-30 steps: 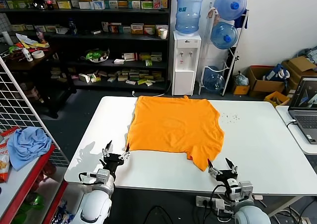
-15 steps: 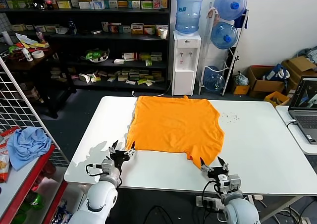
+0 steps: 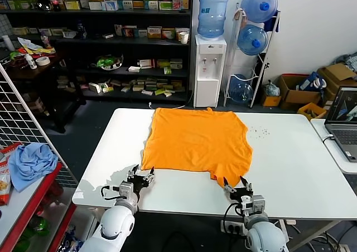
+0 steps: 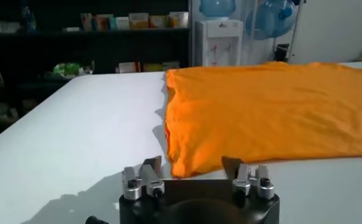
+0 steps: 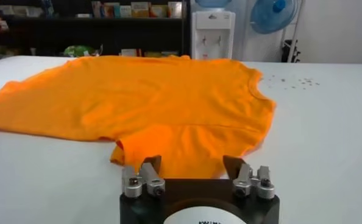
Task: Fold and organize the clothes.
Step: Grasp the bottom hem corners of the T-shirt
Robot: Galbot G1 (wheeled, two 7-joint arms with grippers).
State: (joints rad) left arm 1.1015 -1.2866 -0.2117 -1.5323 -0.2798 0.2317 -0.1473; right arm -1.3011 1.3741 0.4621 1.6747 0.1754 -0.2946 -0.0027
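The orange T-shirt (image 3: 196, 141) lies spread flat on the white table (image 3: 295, 163), with no lettering showing. My left gripper (image 3: 143, 173) is open, low at the table's near edge, with the shirt's near-left corner (image 4: 184, 164) between its fingers. My right gripper (image 3: 235, 183) is open, low at the shirt's near-right sleeve (image 5: 187, 152), which lies just ahead of and between its fingers. Neither gripper holds the cloth.
A light blue cloth (image 3: 28, 161) lies on a red shelf at the left. A laptop (image 3: 343, 121) sits at the right edge. Small dark specks (image 3: 260, 132) dot the table beyond the shirt. A water dispenser (image 3: 209, 68) and shelves stand behind.
Both grippers have moved toward the shirt's near corners, now reaching its hem. The shirt has not moved.
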